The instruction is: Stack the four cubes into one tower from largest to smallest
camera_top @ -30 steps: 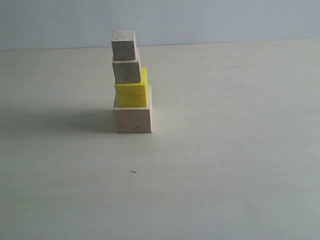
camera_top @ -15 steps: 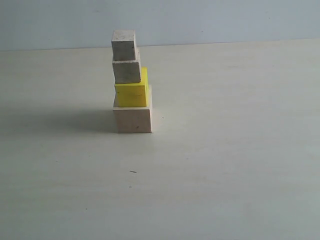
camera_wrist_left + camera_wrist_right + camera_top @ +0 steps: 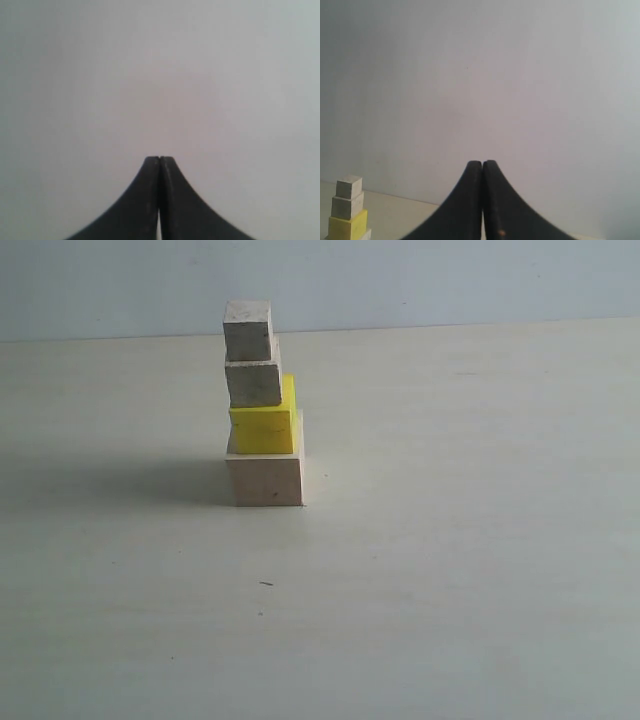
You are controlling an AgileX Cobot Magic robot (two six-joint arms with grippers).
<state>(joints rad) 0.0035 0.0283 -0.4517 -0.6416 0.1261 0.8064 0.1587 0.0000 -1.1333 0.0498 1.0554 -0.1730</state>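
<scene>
The tower stands on the pale table, left of centre. Its base is the largest pale wood cube. On that sits the yellow cube, then a smaller pale cube, then the smallest cube on top. Each upper cube sits shifted toward the left of the one below. Neither arm shows in the exterior view. My left gripper is shut and empty, facing a blank wall. My right gripper is shut and empty; the tower appears small and far off in its view.
The pale table spreads around the tower, with a grey wall behind it. A small dark speck lies on the table in front of the tower.
</scene>
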